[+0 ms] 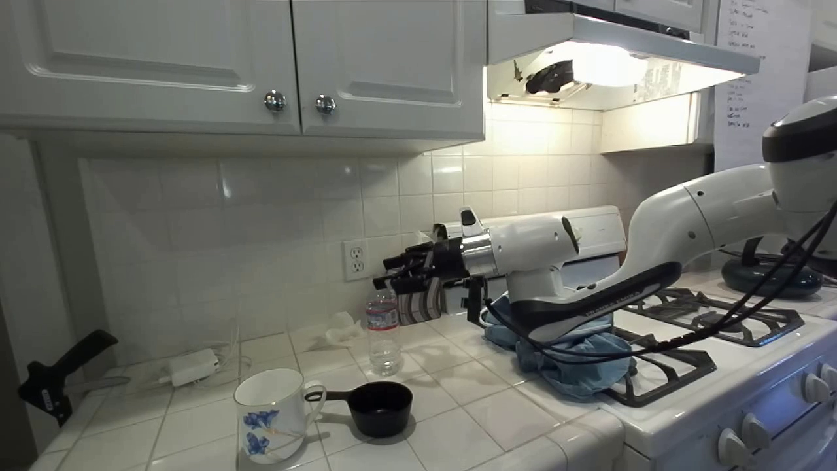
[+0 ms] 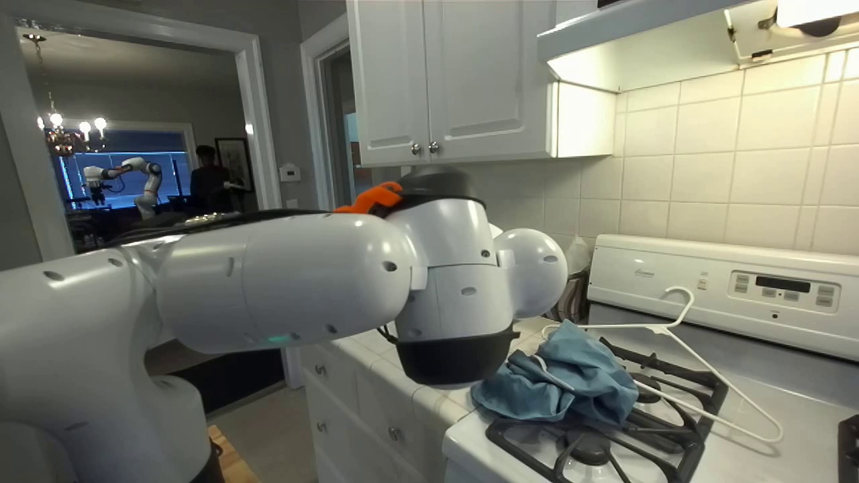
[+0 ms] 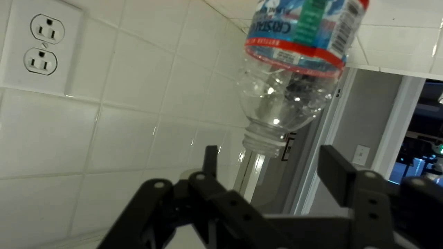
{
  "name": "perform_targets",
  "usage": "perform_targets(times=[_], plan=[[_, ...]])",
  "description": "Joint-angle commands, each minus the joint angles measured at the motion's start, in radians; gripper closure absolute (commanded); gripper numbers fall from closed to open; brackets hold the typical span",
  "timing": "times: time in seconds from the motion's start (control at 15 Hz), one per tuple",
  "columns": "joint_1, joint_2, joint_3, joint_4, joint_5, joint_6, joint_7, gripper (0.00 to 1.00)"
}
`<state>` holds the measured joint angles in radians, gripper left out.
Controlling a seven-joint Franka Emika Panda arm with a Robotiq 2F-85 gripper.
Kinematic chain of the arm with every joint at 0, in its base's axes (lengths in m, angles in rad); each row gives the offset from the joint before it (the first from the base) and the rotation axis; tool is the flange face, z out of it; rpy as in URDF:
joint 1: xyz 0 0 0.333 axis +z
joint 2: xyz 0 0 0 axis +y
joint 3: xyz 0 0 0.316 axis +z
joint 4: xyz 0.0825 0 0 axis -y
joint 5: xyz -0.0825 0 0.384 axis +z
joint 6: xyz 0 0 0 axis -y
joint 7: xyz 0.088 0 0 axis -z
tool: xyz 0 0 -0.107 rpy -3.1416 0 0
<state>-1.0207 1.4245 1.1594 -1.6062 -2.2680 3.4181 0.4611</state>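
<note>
The gripper (image 3: 270,164) has its jaws apart. Just past the fingertips, touching neither, is the neck of a clear bottle (image 1: 383,326), upright on the tiled counter (image 1: 458,405) below them. A striped block (image 1: 420,305) and a wall outlet (image 1: 356,260) are near the jaws; farther off and lower, a black pan (image 1: 381,418), then a flowered mug (image 1: 271,418).

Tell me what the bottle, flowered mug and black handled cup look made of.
Bottle: likely clear, glossy plastic, from the transparent, glinting shoulder. Flowered mug: probably glazed ceramic, smooth and shiny white. Black handled cup: satin plastic or coated metal; its uniform black leaves that open.
</note>
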Motion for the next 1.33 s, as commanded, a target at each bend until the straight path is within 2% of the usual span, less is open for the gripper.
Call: perform_targets(times=[0.0, 0.13, 0.2, 0.27, 0.33, 0.4, 0.47, 0.67, 0.73, 0.8, 1.07, 1.2, 1.27], plan=[[0.036, 0.005, -0.02, 0.055, 0.024, 0.057, 0.024, 0.29], [0.044, 0.018, -0.022, 0.073, 0.024, 0.088, 0.037, 0.32], [0.056, -0.011, -0.071, 0.05, 0.2, 0.12, -0.107, 0.3], [0.066, -0.017, -0.089, 0.054, 0.252, 0.145, -0.12, 0.31], [0.065, 0.01, -0.063, 0.082, 0.159, 0.144, -0.02, 0.3], [0.074, 0.007, -0.079, 0.083, 0.184, 0.154, -0.03, 0.3], [0.1, -0.044, -0.15, 0.057, 0.362, 0.2, -0.146, 0.3], [0.163, -0.115, -0.263, 0.043, 0.573, 0.287, -0.201, 0.3], [0.139, -0.058, -0.208, 0.071, 0.45, 0.243, -0.108, 0.3], [0.158, -0.07, -0.231, 0.076, 0.466, 0.252, -0.105, 0.3], [0.176, -0.091, -0.244, 0.083, 0.455, 0.254, -0.06, 0.28], [0.178, -0.095, -0.247, 0.084, 0.454, 0.256, -0.051, 0.3], [0.18, -0.09, -0.242, 0.084, 0.46, 0.248, -0.058, 0.35]])
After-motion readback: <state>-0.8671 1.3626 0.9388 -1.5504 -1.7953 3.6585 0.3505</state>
